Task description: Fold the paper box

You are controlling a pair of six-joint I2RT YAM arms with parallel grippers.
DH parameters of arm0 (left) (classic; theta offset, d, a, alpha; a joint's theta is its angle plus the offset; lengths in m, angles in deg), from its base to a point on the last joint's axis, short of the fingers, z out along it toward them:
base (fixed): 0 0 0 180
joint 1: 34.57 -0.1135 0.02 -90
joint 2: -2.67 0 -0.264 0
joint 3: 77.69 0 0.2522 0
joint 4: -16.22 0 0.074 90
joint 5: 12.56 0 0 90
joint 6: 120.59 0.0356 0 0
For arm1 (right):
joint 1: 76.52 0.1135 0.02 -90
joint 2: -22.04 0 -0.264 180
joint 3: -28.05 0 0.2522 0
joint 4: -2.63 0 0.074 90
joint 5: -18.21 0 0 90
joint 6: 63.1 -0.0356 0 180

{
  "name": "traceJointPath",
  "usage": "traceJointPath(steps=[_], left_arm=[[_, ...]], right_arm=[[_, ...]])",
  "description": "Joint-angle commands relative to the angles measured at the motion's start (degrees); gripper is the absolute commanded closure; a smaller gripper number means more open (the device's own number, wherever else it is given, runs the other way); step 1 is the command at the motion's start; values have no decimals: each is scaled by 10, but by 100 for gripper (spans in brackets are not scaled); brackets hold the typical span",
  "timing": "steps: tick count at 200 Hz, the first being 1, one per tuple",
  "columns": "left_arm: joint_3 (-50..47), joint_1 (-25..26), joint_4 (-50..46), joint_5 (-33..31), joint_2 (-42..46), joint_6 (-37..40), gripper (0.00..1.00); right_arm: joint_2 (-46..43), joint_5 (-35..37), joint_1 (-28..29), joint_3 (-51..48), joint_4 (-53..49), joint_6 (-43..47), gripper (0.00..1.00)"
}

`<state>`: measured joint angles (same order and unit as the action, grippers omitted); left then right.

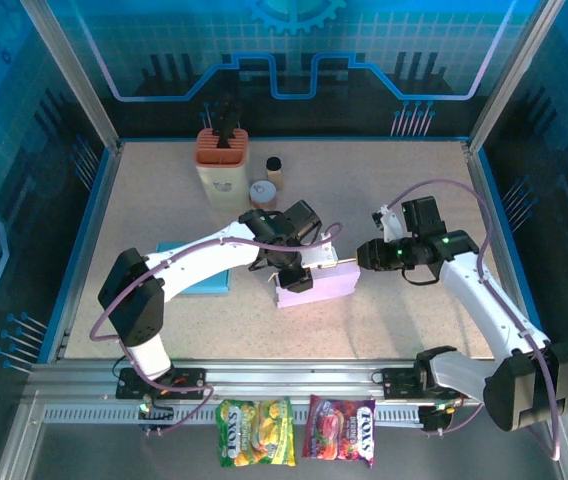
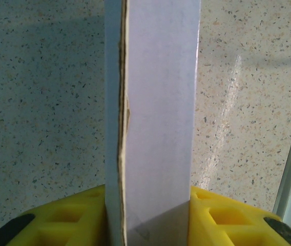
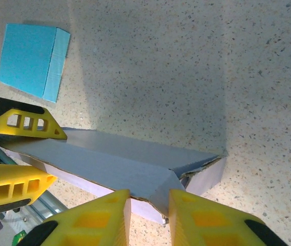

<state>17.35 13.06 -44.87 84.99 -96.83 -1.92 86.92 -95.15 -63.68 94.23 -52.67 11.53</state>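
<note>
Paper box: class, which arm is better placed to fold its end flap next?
Right, probably: the right claw straddles the open end of the paper box, while the left claw clamps a side panel, steadying it.

— What is the table [image 1: 404, 200] like?
— Pale and speckled like stone, with a blue border [image 1: 82, 250] down its left side.
— And around it?
— Blue walls [image 1: 364, 60] printed with a grid and circuit lines, silver frame posts [image 1: 76, 80], a slotted metal rail [image 1: 294, 385] along the near edge. A bright streak of light [image 2: 232, 113] lies on the surface.
</note>
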Motion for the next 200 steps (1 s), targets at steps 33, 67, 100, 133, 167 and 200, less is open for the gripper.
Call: traceJointPath(steps=[33, 67, 100, 133, 167, 200], left_arm=[[17, 2, -2, 20, -10, 6, 62], [19, 1, -1, 22, -12, 6, 62], [21, 0, -3, 26, -13, 7, 62], [23, -1, -5, 27, -14, 9, 62], [20, -1, -6, 29, -11, 10, 62], [20, -3, -7, 32, -11, 10, 62]], right_arm=[[-24, 13, 16, -7, -18, 0, 63], [-30, 13, 16, -12, -16, -5, 62], [-24, 15, 17, -14, -16, -7, 60], [-18, 55, 21, -6, -18, -3, 62], [-46, 65, 20, 18, -7, 10, 62], [-37, 67, 7, 9, -2, 27, 55]])
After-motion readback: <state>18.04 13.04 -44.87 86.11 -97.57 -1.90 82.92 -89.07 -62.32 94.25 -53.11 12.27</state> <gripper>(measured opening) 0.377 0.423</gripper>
